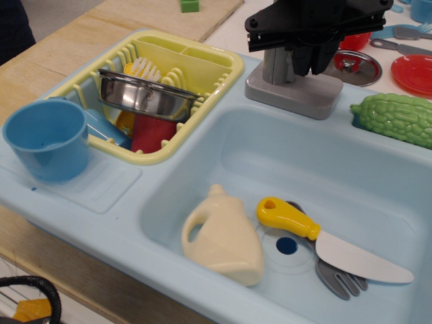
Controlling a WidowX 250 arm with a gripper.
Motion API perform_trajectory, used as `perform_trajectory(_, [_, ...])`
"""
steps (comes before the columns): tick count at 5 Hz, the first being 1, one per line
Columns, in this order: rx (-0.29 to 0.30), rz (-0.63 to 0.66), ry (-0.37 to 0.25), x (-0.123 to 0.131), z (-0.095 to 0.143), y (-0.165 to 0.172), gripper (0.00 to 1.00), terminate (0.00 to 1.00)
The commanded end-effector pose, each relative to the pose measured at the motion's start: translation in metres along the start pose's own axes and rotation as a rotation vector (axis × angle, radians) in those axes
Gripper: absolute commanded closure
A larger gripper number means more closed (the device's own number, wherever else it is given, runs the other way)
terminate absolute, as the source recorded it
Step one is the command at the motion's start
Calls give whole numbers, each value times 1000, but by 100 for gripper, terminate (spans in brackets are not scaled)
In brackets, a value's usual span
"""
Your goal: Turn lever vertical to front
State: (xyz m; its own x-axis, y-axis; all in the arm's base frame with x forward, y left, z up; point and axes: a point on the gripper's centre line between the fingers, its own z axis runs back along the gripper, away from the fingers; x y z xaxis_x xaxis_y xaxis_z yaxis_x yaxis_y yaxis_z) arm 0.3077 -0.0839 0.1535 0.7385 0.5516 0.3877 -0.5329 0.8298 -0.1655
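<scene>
The grey toy faucet stands on its wide grey base (pixel 293 91) at the sink's back rim. Only the lower part of its upright column (pixel 275 67) shows. My black gripper (pixel 312 59) hangs right over the top of the column and covers it. Its dark fingers (pixel 317 57) reach down just to the right of the column. The lever is hidden behind the gripper body. I cannot tell whether the jaws are open or shut, or whether they touch anything.
The light blue sink (pixel 202 135) holds a cream bottle (pixel 223 236), a yellow-handled knife (pixel 324 239) and a grey fork (pixel 341 278). A yellow dish rack (pixel 223 74) with a steel bowl (pixel 145 94) and a blue cup (pixel 47 138) sit left. A green gourd (pixel 395 118) lies right.
</scene>
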Motion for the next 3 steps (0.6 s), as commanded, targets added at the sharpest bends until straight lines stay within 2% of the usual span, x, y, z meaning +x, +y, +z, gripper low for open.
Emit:
perform_trajectory(1, [31, 24, 82, -30, -2, 13, 100, 0])
perform_trajectory(2, [41, 12, 98, -30, -2, 13, 100, 0])
perform_trajectory(3, [30, 1, 85, -29, -2, 13, 100, 100])
